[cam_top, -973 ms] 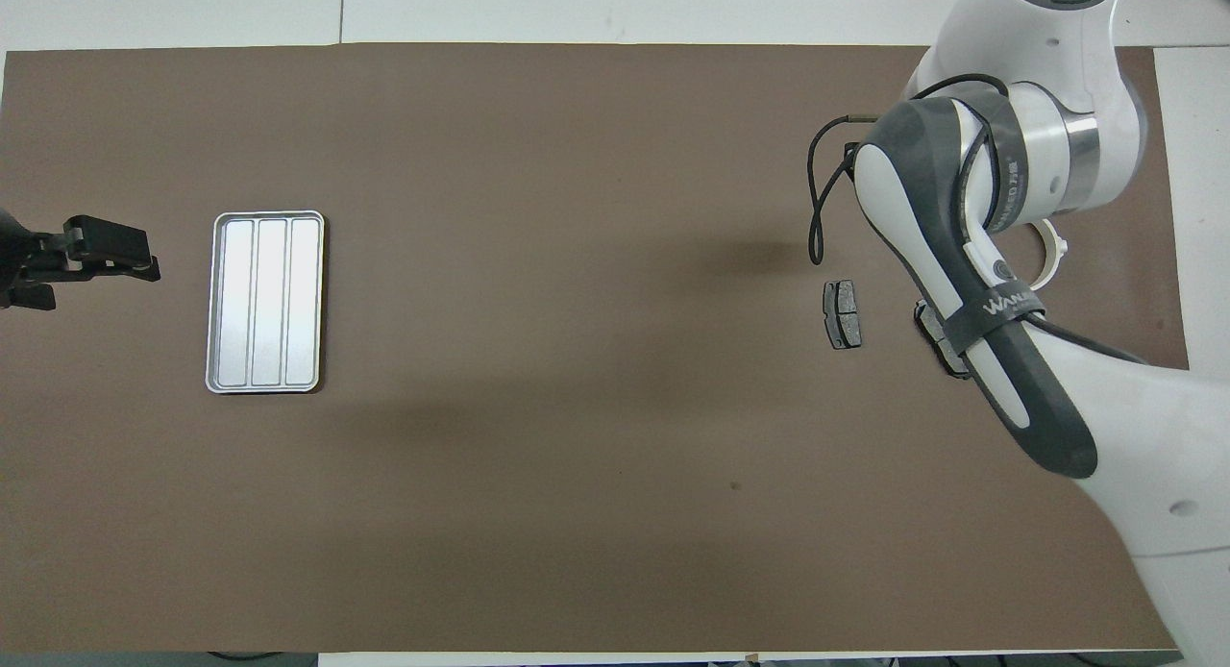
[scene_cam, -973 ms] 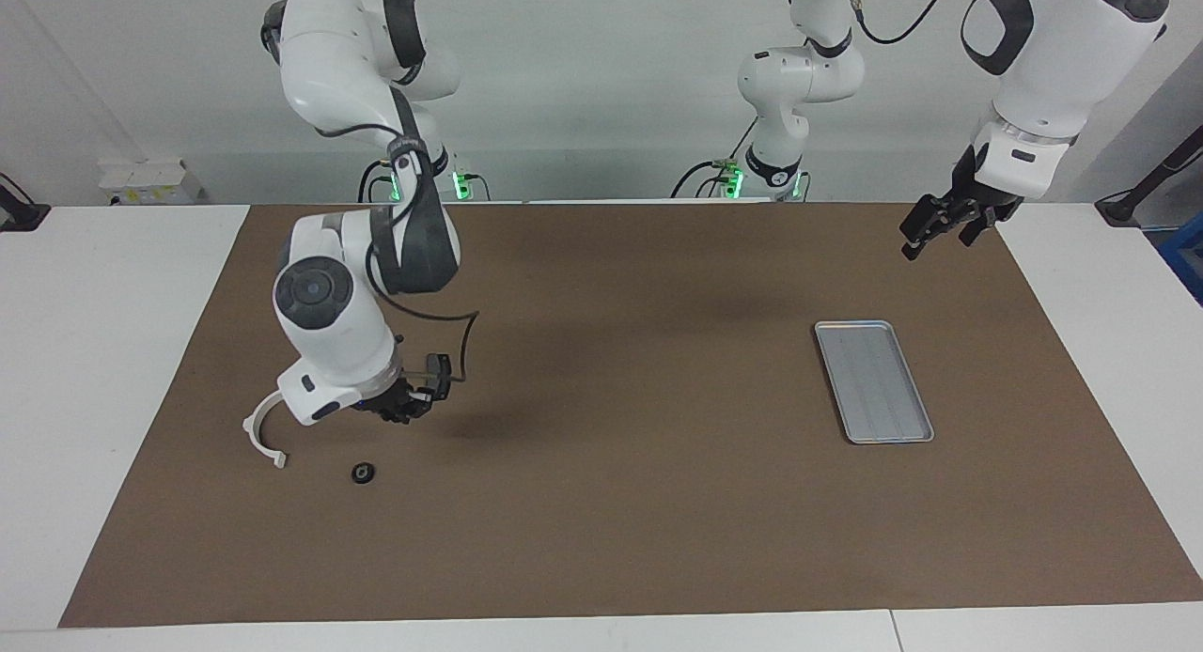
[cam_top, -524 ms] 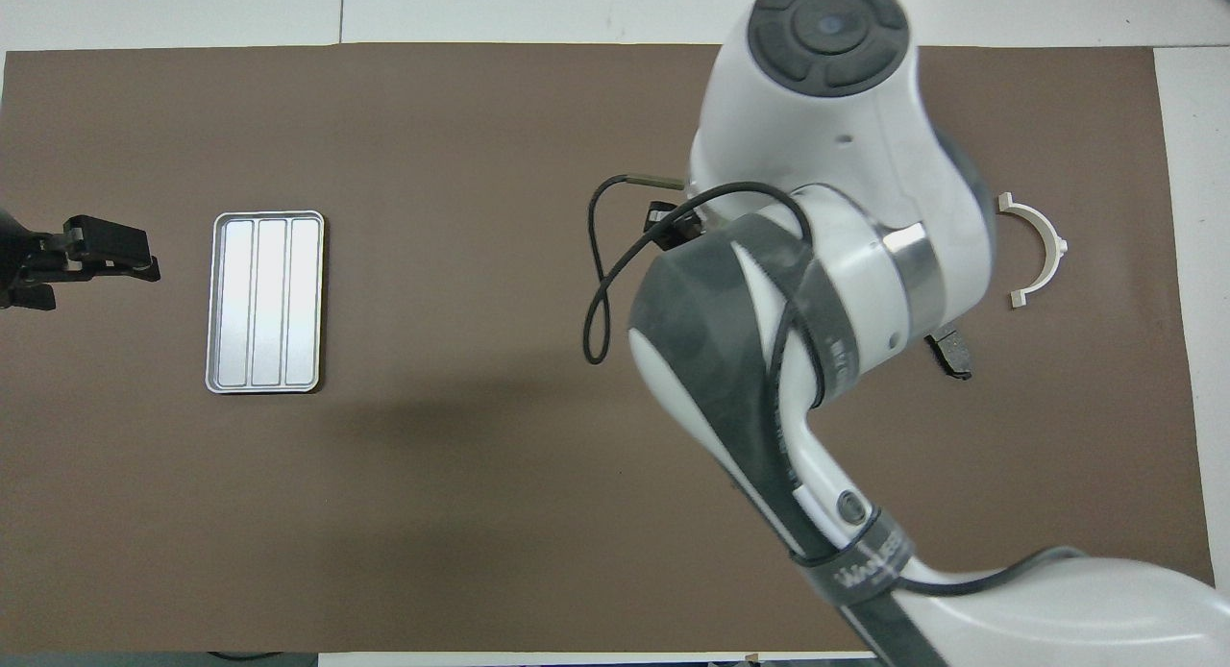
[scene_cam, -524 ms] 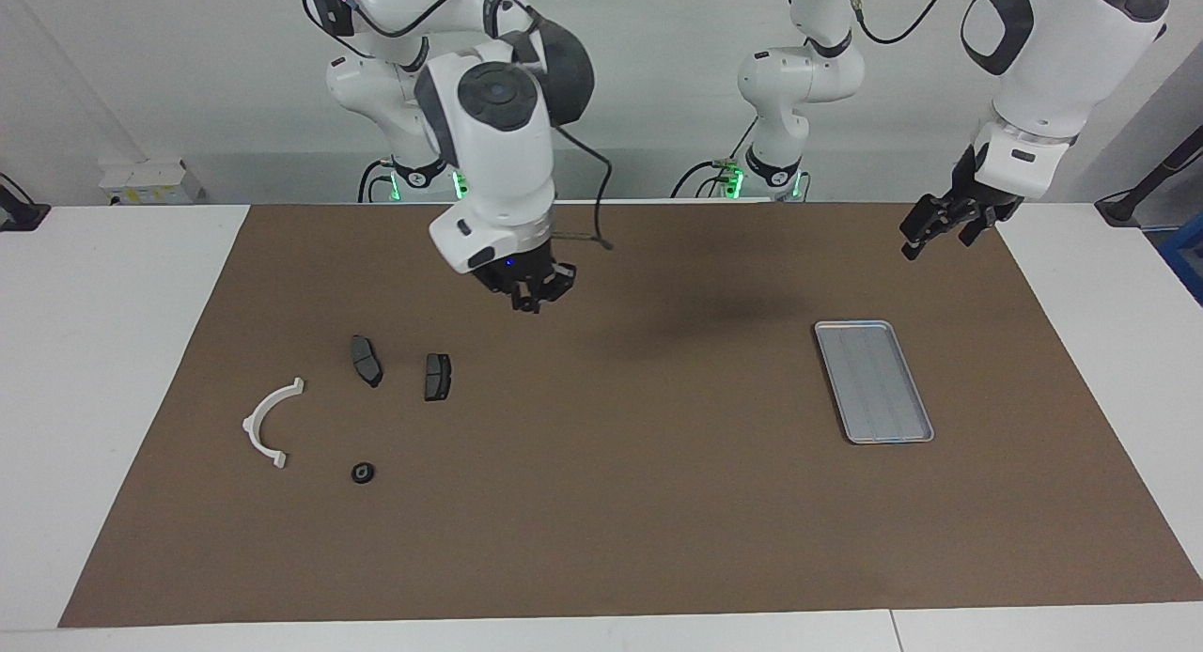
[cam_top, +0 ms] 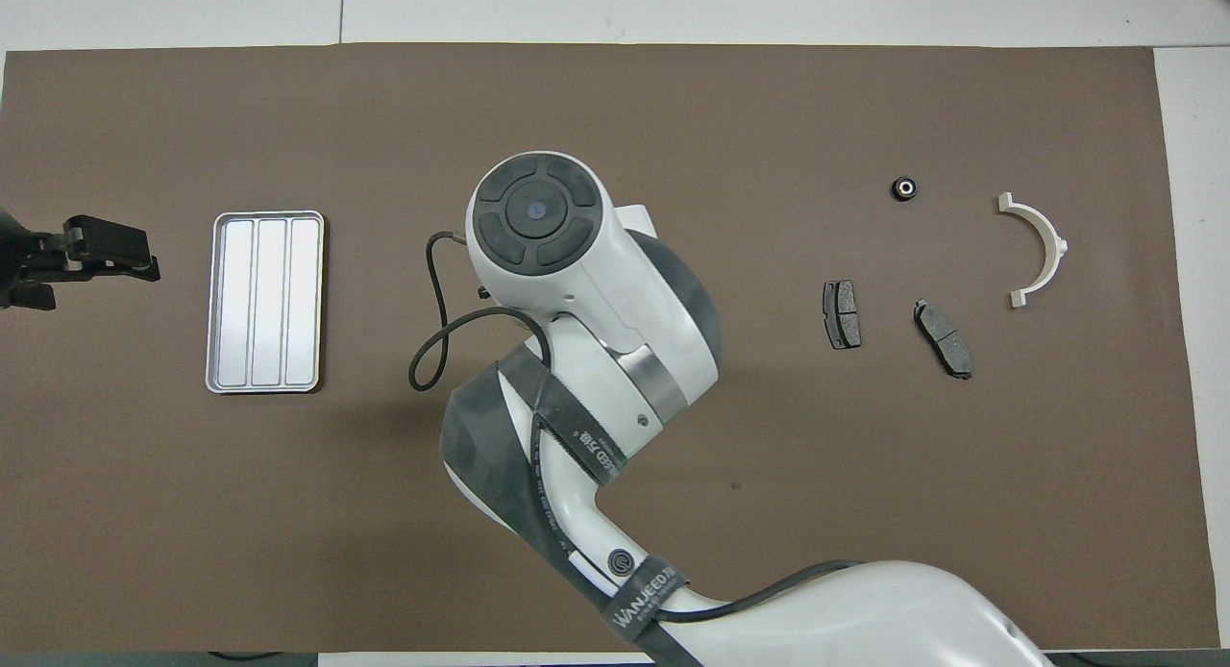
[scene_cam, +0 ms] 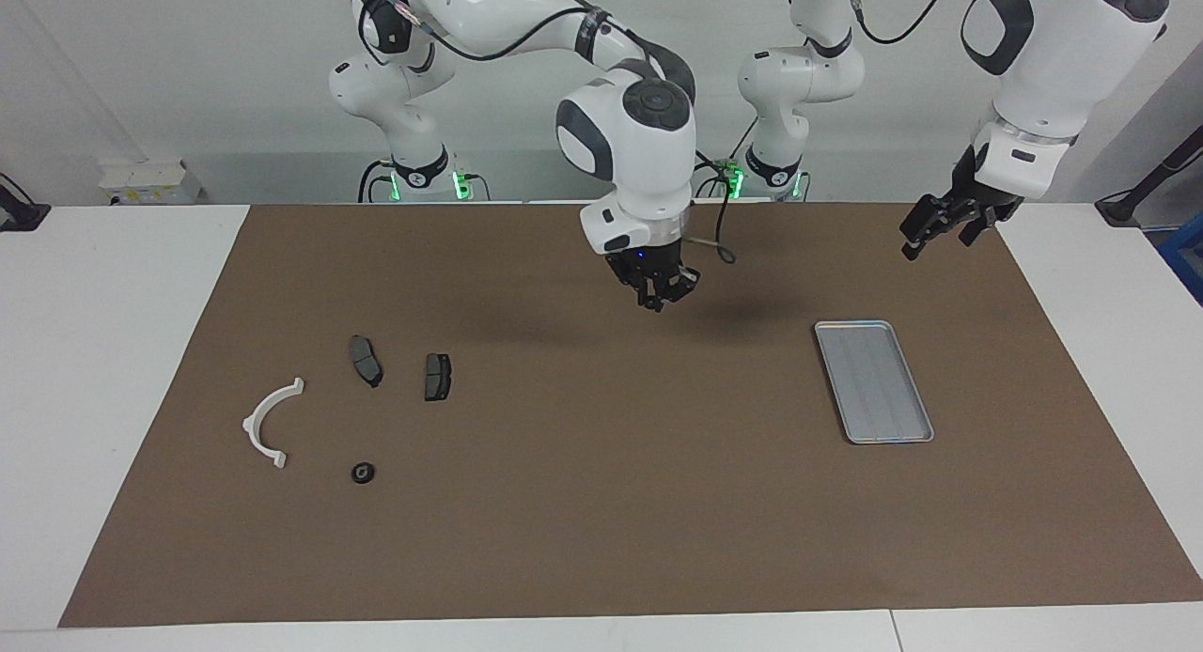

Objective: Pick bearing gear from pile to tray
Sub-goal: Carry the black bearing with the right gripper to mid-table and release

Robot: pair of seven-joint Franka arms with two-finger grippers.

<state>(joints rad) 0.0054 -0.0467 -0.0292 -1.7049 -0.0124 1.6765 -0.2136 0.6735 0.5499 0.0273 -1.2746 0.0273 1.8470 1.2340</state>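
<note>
Facing view: the small black round bearing gear [scene_cam: 363,473] lies on the brown mat [scene_cam: 601,539] in the pile, beside the white curved plastic arc [scene_cam: 268,424] and farther from the robots than the two dark grey pad-shaped plates [scene_cam: 366,360]. The shallow ribbed silver-grey metal tray [scene_cam: 873,380] sits well apart, toward the left arm's end. The right gripper [scene_cam: 661,295] hangs over bare mat between pile and tray, fingertips near each other (whether on some tiny part, I cannot tell), probably heading trayward. The left gripper [scene_cam: 940,225] waits with jaws spread, empty, over the mat's edge near the tray.
</note>
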